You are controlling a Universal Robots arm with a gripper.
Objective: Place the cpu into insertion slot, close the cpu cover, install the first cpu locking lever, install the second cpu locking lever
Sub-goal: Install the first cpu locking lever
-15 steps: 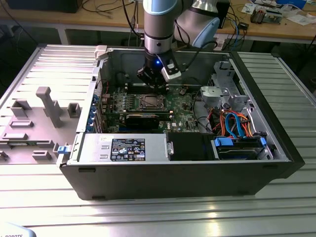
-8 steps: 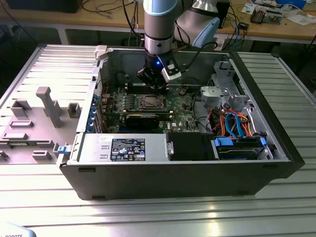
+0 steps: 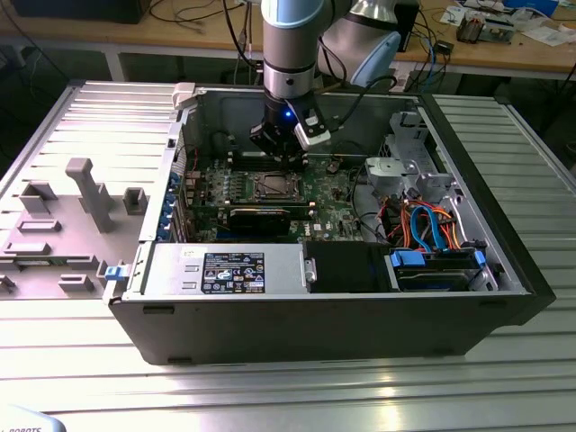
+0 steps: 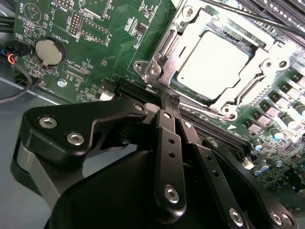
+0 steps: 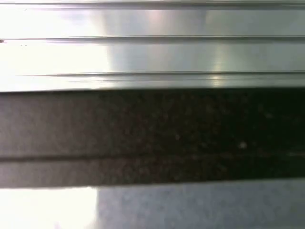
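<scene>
1. The gripper (image 4: 167, 98), its fingers drawn together, has its tip at a corner of the cpu cover (image 4: 259, 81). A slip there could gouge the motherboard (image 4: 109, 33) or let the cover spring up (whether anything is pinched between the fingers is unclear).
2. The insertion slot (image 3: 273, 186) holds the cpu (image 4: 214, 59), with the cover lying flat over its edges.
3. The computer case (image 3: 315, 324) contains the motherboard, a black expansion card (image 3: 261, 216) and blue-and-orange cables (image 3: 430, 225).
</scene>
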